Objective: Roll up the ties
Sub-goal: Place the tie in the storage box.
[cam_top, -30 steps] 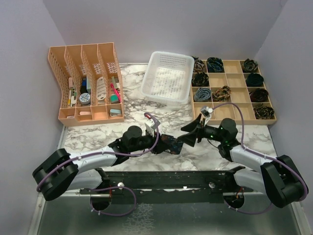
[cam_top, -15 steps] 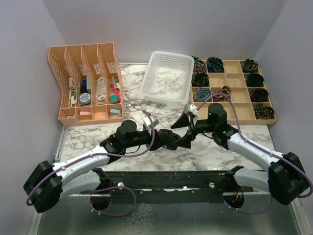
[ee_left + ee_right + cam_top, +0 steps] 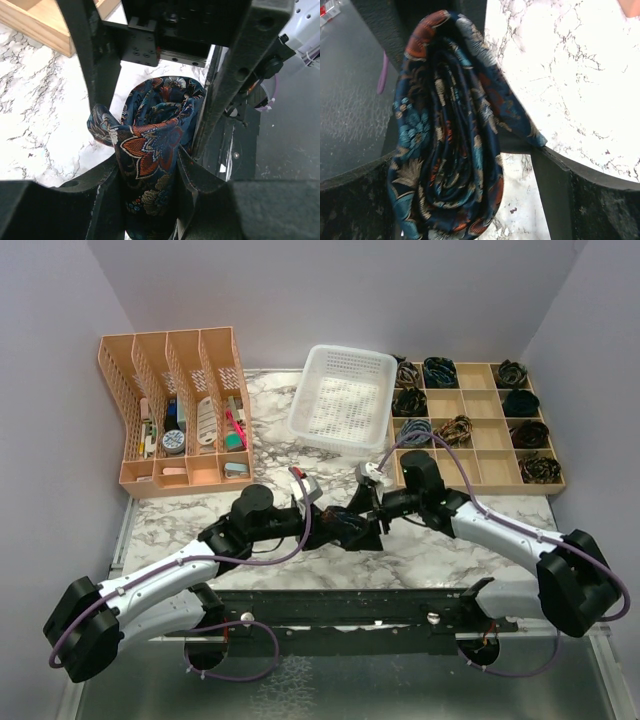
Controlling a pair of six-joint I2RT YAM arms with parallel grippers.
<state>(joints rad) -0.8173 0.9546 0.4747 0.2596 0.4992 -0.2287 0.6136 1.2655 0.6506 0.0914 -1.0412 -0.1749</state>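
Left jaws clamping rolled tie (image 3: 155, 135), right jaws apart around it, white basket (image 3: 312, 400) and compartment tray (image 3: 478, 408) beyond

We find the top view evenly lit from above, with soft, faint shadows on the marble bench (image 3: 262, 400). In both wrist views the bench is bright but its dark veining shows clearly. The tie (image 3: 155, 140) reads clearly, while the tool fingers (image 3: 85, 50) are near-black with little detail.

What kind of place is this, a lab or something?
Likely a robot test cell: a marble-patterned table boxed in by plain walls, a wooden compartment tray holding rolled ties, a desk organizer.
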